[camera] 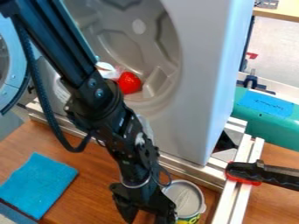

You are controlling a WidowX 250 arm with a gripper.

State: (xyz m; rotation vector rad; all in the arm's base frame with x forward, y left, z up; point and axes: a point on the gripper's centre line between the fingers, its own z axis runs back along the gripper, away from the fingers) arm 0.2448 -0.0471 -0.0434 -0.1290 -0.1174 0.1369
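From where I'm standing, the black gripper (144, 216) hangs low over the wooden tabletop (90, 186), its two fingers spread apart with brown wood showing between them, so I take it as released, with no grip on anything. The lidded can (185, 199) stands upright right beside it, between the gripper and the metal rail (241, 181), and one finger overlaps its side from here; whether they touch, I can't tell. Standing on its base, the can has its pale lid facing up, which probably keeps it steady and its contents in. The metal rails along the foot of the grey washer-like cabinet (201, 92) look meant to stop it sliding, and the black-and-red clamp (257, 175) on them seems to pin that frame down. A red round object (129, 82) rests in the cabinet's round opening, whose curved wall likely keeps it from rolling out. The blue cloth (38, 185) lies flat, well apart from the can, on the gripper's other side.
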